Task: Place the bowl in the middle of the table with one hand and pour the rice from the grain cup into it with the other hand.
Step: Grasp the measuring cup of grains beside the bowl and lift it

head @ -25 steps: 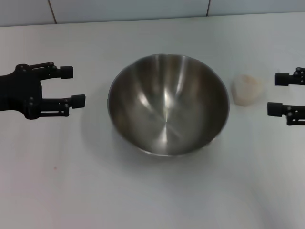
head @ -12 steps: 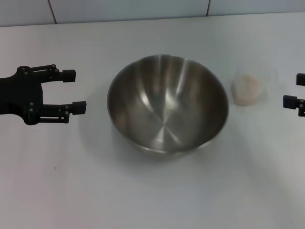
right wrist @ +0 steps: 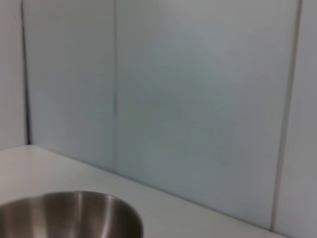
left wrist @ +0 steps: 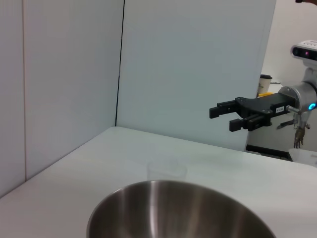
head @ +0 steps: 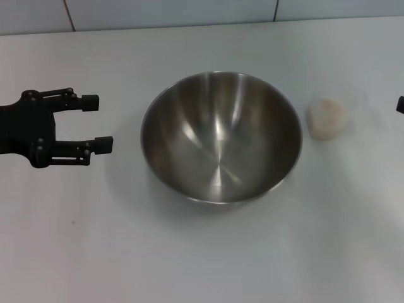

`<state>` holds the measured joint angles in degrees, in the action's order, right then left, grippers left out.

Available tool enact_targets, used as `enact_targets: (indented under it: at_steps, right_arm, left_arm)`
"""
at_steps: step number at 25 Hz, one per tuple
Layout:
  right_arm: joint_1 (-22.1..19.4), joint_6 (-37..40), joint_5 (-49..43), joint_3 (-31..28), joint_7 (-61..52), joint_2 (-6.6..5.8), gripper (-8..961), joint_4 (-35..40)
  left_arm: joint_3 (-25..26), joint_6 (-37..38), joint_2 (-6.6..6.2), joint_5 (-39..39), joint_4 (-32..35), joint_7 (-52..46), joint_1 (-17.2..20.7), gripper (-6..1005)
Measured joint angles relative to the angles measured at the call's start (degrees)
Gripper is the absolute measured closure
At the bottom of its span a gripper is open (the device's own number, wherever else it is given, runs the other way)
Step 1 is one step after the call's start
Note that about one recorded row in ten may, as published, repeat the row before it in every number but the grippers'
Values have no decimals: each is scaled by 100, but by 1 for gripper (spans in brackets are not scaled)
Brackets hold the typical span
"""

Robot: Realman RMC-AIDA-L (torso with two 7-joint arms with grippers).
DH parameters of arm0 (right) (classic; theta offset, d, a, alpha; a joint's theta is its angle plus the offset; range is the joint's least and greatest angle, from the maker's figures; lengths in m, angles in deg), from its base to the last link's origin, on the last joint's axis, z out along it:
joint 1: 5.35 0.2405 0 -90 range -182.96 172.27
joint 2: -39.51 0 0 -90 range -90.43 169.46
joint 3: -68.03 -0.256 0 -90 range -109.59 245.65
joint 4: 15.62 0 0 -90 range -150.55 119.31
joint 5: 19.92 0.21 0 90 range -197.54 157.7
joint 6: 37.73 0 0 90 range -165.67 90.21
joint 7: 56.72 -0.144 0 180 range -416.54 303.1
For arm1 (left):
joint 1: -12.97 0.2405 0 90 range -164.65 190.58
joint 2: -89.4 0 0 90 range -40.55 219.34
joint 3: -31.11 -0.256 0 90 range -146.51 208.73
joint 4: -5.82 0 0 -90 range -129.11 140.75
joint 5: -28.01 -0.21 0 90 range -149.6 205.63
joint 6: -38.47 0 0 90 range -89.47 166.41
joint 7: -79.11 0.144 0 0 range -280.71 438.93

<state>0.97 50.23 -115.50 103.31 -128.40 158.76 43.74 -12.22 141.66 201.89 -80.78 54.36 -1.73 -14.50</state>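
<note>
The steel bowl (head: 221,136) sits upright in the middle of the white table (head: 202,252), with nothing inside it. To its right stands the clear grain cup (head: 331,113), holding off-white rice (head: 326,120). My left gripper (head: 96,123) hovers open to the left of the bowl, touching nothing. Only a tip of my right gripper (head: 401,104) shows at the right edge, apart from the cup. In the left wrist view, the bowl (left wrist: 183,208) and faint cup (left wrist: 167,171) lie in front, with the right gripper (left wrist: 223,118) open beyond them. The right wrist view shows the bowl's rim (right wrist: 69,208).
A pale panelled wall (head: 189,12) runs along the table's far edge. Bare tabletop lies in front of the bowl and on both sides of it.
My right gripper has drawn back to the right, away from the cup, until almost out of the head view. The left gripper has barely moved. Bowl and cup have stayed put.
</note>
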Motion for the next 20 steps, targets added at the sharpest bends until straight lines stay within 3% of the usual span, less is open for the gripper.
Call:
enact_targets:
  at_steps: [13, 20]
  right_arm:
    - [235, -775, -153, -437, 986, -16, 179, -1311]
    - [383, -1087, -150, -436, 1246, 5, 180, -1611]
  left_arm:
    - [7, 3, 24, 0, 64, -20, 1, 157]
    - [40, 7, 35, 1, 68, -12, 3, 157]
